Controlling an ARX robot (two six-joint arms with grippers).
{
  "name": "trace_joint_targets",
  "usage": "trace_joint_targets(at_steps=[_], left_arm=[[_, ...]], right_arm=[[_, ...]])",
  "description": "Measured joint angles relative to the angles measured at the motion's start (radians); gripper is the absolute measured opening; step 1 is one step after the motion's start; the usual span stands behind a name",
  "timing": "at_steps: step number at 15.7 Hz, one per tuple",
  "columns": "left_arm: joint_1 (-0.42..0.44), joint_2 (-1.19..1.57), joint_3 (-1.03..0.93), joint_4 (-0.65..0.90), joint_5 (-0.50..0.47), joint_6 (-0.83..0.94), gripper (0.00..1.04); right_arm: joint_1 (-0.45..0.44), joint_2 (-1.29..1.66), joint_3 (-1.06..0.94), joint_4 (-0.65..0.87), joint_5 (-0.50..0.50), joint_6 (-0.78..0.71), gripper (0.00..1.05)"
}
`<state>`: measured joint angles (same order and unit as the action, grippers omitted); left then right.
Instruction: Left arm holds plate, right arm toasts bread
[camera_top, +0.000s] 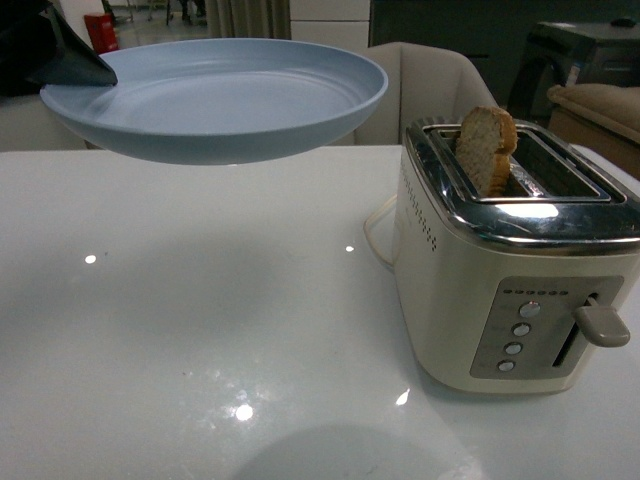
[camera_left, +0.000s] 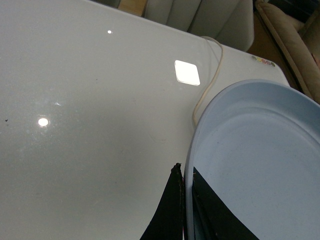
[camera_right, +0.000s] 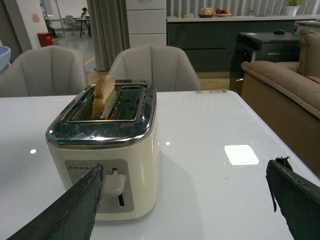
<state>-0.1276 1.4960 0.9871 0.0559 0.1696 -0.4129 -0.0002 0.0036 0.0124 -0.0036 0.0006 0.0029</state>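
Left wrist view: the left arm pinches the rim of the plate. The right arm has its jaws spread wide, both fingertips well short of the toaster. The bread stands in the toaster's slot beyond them.

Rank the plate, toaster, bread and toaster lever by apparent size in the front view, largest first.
1. toaster: covers the most picture, though cut off at the right edge.
2. plate: wider but shallower; a close call, since it may sit nearer the camera.
3. bread: only the part above the slot shows.
4. lever.
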Motion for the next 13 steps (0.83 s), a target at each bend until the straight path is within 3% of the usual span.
trace_joint_targets(at_steps=[8, 13], left_arm=[[0.126, 0.18, 0.029, 0.104, 0.021, -0.009, 0.03], [0.2, 0.391, 0.032, 0.257, -0.055, 0.002, 0.03]], right_arm=[[0.0, 0.0, 0.0, 0.0, 0.0, 0.0, 0.98], [0.0, 0.0, 0.0, 0.0, 0.0, 0.0, 0.98]])
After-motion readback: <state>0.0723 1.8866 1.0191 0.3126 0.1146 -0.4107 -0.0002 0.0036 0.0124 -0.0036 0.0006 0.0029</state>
